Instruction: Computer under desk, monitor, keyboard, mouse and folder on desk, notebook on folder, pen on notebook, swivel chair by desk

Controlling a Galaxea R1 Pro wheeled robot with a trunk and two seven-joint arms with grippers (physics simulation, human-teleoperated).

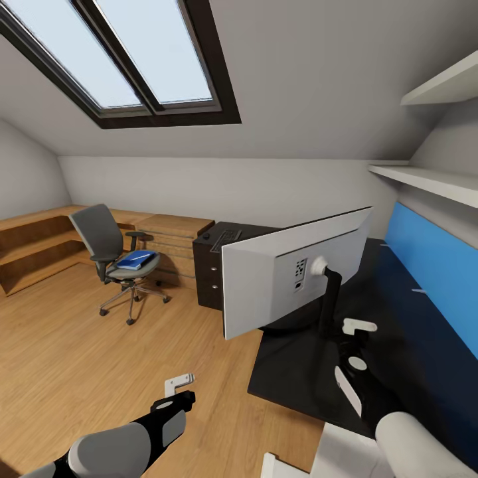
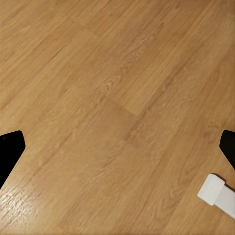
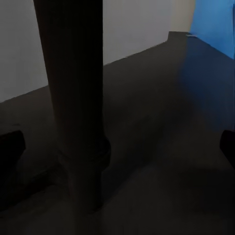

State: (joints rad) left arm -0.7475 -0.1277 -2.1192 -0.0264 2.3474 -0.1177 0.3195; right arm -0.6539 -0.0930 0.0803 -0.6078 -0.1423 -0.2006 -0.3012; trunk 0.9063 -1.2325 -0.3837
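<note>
The monitor [image 1: 285,282] stands on the black desk [image 1: 292,378], its light grey back toward me. My right gripper [image 1: 352,342] hovers open just above the desk top, beside the monitor's black stand [image 3: 73,112], which rises close ahead of the spread fingers without touching them. On the far end of the desk lies the keyboard [image 1: 227,237]; a small dark lump [image 1: 206,236] beside it looks like the mouse. The grey swivel chair [image 1: 106,245] stands apart on the floor with the blue folder [image 1: 136,259] on its seat. High over the wood floor [image 2: 117,98], my left gripper [image 1: 180,388] is open and holds nothing.
A blue back panel [image 1: 431,265] lines the desk's far side under white wall shelves [image 1: 425,179]. Behind the chair stand a light wooden drawer chest [image 1: 174,242] and low wooden shelving [image 1: 33,245]. Open plank floor lies between me and the chair.
</note>
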